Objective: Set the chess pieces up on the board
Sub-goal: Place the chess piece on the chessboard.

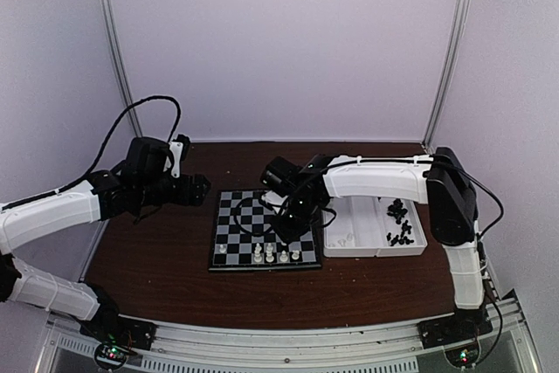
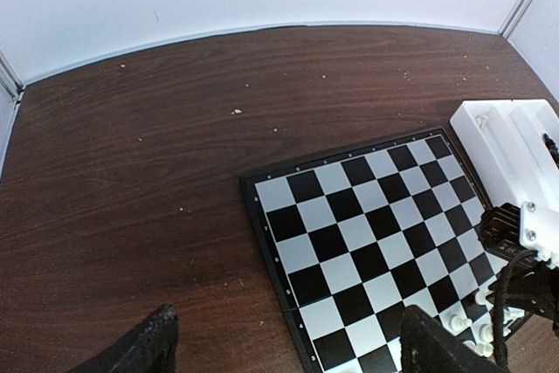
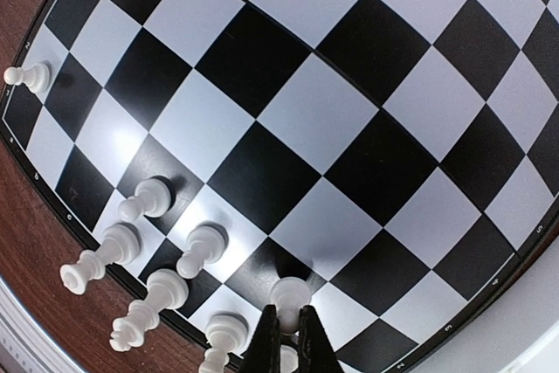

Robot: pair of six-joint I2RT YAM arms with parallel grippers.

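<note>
Dark tabletop (image 2: 131,172) spreads open left of the board (image 2: 349,242). Left gripper (image 2: 293,354) hangs there, fingers wide. Right gripper (image 3: 285,338) pinches a white piece (image 3: 288,291) by the board's near-edge row.

White chess pieces (image 3: 201,249) upright along board (image 3: 297,120) edge; black pieces (image 1: 397,216) off-board.

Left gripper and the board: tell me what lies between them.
Only bare brown table lies between the open left gripper and the board; the top external view shows it, and the left wrist view agrees.
</note>
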